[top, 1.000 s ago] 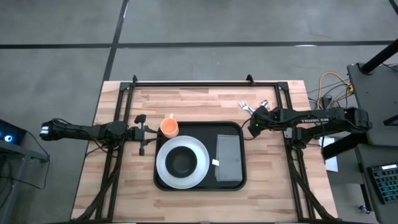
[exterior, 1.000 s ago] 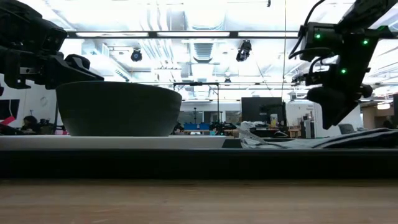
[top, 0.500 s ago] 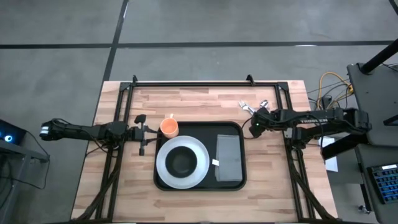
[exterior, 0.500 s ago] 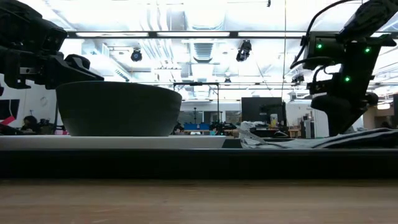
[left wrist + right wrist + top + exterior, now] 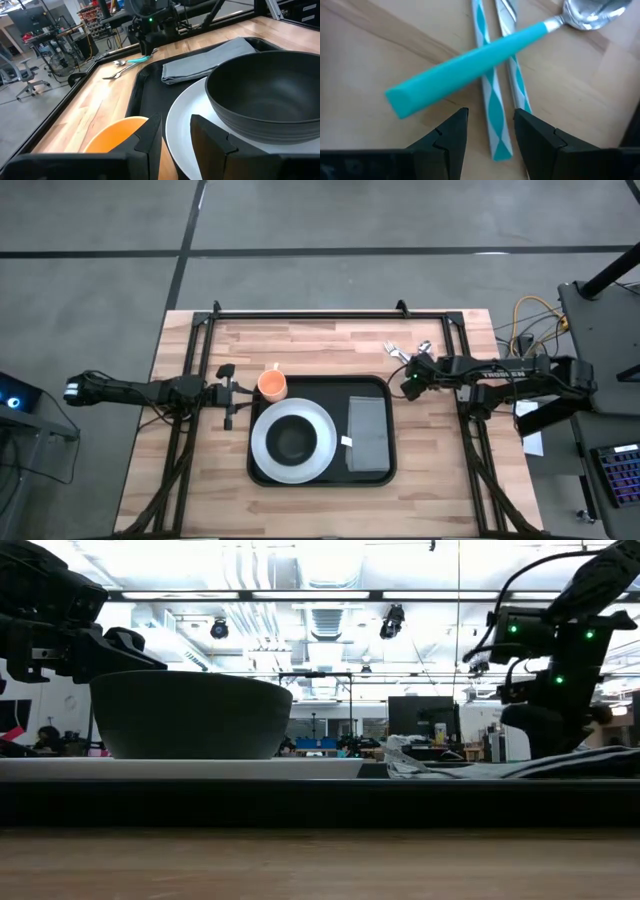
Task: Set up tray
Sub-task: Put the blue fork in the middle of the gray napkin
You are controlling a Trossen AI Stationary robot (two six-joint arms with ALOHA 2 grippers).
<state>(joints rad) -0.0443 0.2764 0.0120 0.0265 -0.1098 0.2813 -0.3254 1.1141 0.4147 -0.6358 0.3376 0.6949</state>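
At the left of the high view the left gripper (image 5: 229, 393) waits raised over the bare wood, just beside the orange cup (image 5: 272, 385) and the left rim of the tray (image 5: 318, 384). Its wrist view shows its fingers (image 5: 150, 137) a little apart with nothing between them. It looks parked there to keep out of the other arm's way.

The tray sits at the centre of the table, its long sides running left to right in the frame. On its left half lies the white plate (image 5: 266, 446) with the dark bowl (image 5: 293, 442) on it; on its right half lies the grey napkin (image 5: 367, 431), laid flat and lengthwise as a place for cutlery. The cup stands on the tray, in its upper left corner.

To the right of the tray, in the upper right of the table, the right gripper (image 5: 409, 381) hangs low over the cutlery (image 5: 405, 350) on the wood. Its wrist view shows the jaws apart, straddling a striped handle (image 5: 489, 93), with the teal spoon handle (image 5: 465, 65) lying crosswise over it. I judge it is lining up a pick, and the crossed pieces may shift together.

Open wood lies between the cutlery and the tray's right rim, so the carry to the napkin is short; the low rim must be cleared.
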